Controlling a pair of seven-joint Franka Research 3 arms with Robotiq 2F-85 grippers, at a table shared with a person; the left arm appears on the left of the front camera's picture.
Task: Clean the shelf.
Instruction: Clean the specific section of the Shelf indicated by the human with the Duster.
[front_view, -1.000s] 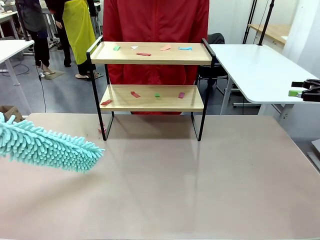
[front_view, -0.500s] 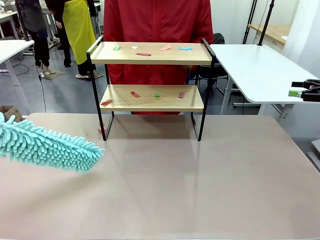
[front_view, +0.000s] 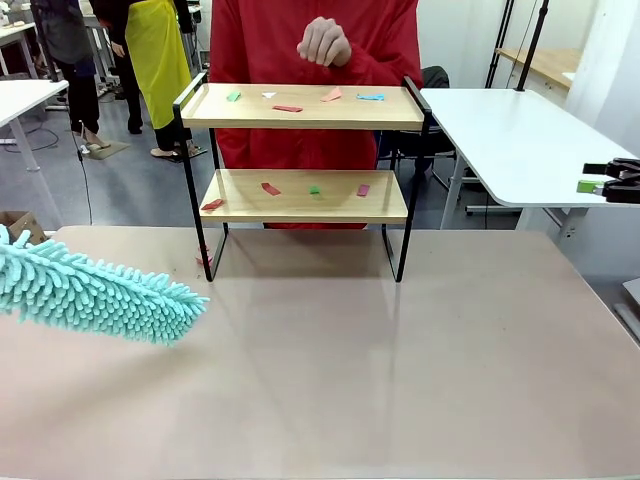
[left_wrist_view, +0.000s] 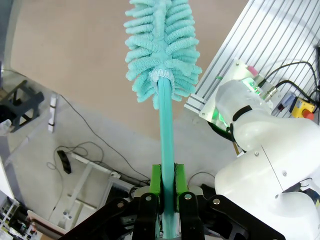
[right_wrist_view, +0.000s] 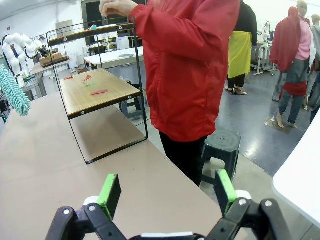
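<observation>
Front view: the shelf (front_view: 300, 119) stands at the far edge of the worktop (front_view: 400, 370), just in front of a person in a red jacket whose hand is loosely curled above its top board. Small coloured scraps (front_view: 287, 108) lie scattered on both boards, about five on top and four below, so no cleaning shows as done. The left end effector (left_wrist_view: 167, 174) is clamped tight on the teal handle of a fluffy duster (front_view: 100, 295), whose head hangs over the worktop's left side, well apart from the shelf. The right end effector (right_wrist_view: 167, 192) stands wide and empty, off at the right. By my judgement the task is at its very start: both boards remain to be swept.
</observation>
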